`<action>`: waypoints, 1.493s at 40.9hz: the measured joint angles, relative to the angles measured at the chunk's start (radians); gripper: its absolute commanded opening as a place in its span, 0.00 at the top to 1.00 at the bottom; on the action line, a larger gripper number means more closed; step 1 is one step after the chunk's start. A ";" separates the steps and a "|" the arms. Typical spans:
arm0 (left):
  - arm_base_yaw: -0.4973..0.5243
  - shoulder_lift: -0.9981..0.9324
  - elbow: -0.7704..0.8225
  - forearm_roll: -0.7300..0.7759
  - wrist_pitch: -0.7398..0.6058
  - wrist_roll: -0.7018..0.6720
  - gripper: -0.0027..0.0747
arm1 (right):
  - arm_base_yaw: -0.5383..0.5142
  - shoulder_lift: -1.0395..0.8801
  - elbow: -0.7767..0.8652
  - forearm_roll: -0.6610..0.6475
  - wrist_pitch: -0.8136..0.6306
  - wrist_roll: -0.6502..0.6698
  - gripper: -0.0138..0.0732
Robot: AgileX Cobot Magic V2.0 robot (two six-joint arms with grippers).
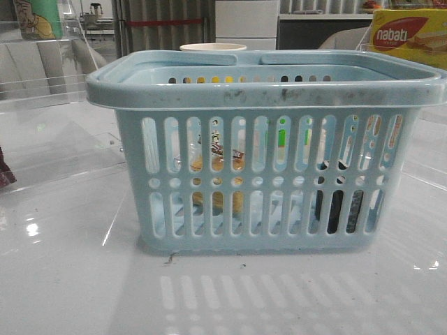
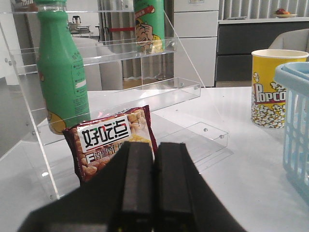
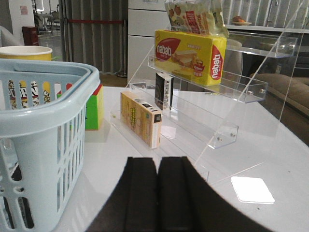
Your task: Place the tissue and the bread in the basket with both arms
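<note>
**Both items sitting in the basket, both hands clenched empty**

Bread [image 1: 218, 183] is standing inside the light blue basket [image 1: 265, 87], left of centre, showing through the slots. Tissue pack [image 1: 340, 204] is standing low at the basket's right end. Looks task-complete to me.

Left hand [image 2: 153, 193] is clenched, pads touching, nothing between them, pointing at a peanut snack bag [image 2: 110, 142] on an acrylic rack. Right hand [image 3: 157, 193] is also clenched and empty, basket just beside it.

Handling guess: bread is light, soft, in a slippery clear wrapper; pinch gently at the labelled top so it isn't getting crushed. Tissue pack is light and squashy; take it across the narrow sides.

Worktop [image 1: 70, 279] is glossy white, throwing reflections, likely slick. Clear shelving is flanking both sides; popcorn cup [image 2: 268, 87] is standing behind the basket.
</note>
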 measured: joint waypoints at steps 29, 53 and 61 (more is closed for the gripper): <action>-0.002 0.000 0.000 0.000 0.000 0.000 0.85 | 0.026 0.000 0.000 -0.093 0.017 0.146 0.78; -0.002 0.000 0.000 0.000 0.000 0.000 0.85 | 0.045 0.000 0.000 -0.093 0.021 0.129 0.78; -0.002 0.000 0.000 0.000 0.000 0.000 0.85 | 0.045 0.000 0.000 -0.093 0.022 0.129 0.78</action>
